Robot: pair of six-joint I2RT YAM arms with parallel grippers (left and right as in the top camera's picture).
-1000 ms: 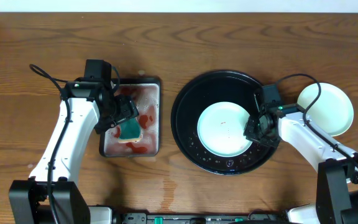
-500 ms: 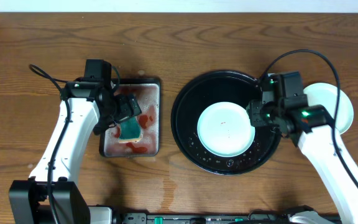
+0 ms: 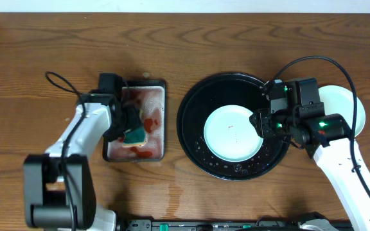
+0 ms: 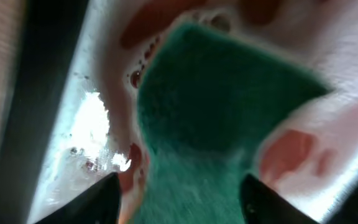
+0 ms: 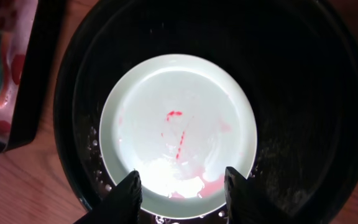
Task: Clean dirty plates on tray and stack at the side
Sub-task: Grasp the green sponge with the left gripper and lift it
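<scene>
Plate [image 5: 178,134], red-smeared, lies in the tray [image 5: 303,93] beneath the parted, empty right fingers [image 5: 124,194], likely awaiting wiping, while the left fingers [image 4: 101,198] stand spread astride the sponge [image 4: 216,112], seemingly to grab it.

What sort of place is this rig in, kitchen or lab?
Probably a robot test bench staged as a dishwashing station, not a real kitchen: a plain wood table, a black tray holding a red-smeared plate, and a sudsy dish with a green sponge.
</scene>
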